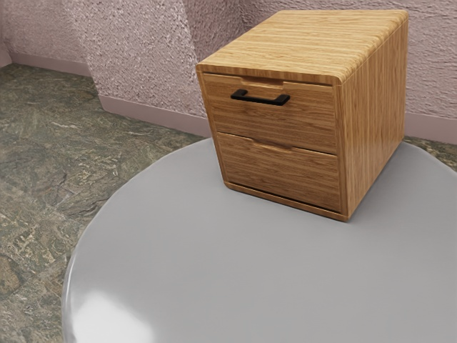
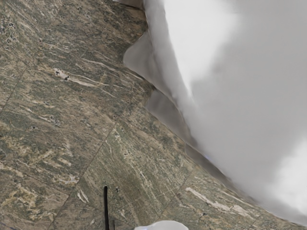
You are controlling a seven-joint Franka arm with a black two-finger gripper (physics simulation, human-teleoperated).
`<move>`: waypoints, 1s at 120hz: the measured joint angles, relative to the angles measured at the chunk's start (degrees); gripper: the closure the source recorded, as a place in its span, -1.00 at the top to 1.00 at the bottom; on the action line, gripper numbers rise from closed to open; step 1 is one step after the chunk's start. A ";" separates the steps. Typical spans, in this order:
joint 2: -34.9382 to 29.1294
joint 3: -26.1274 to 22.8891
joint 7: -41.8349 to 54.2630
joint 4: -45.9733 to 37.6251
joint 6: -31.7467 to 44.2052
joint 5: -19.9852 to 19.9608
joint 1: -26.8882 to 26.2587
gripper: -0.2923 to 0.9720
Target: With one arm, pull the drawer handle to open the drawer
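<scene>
Stone floor (image 1: 57, 143) runs down the left of the exterior view. Round grey table (image 1: 235, 271) fills the lower frame. Wooden cabinet (image 1: 371, 107) stands on it, upper right. Top drawer (image 1: 285, 125) sits flush, black handle (image 1: 260, 98) upper centre. Gripper state: can't tell.

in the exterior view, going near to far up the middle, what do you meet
table → cabinet → wall

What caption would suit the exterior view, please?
Two-drawer wooden cabinet on a round grey table, black bar handle on its shut top drawer.
</scene>
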 joint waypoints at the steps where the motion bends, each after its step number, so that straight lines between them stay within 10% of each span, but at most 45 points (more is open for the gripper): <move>1: 0.00 0.01 0.27 -0.05 0.75 -0.01 0.53 0.51; 33: -3.06 -1.85 7.15 10.10 10.93 -1.62 -11.62 0.50; 75: -2.00 -16.23 34.20 12.51 17.62 -2.57 -10.19 0.50; 120: -0.56 -17.52 57.69 0.15 32.46 -2.10 -11.81 0.50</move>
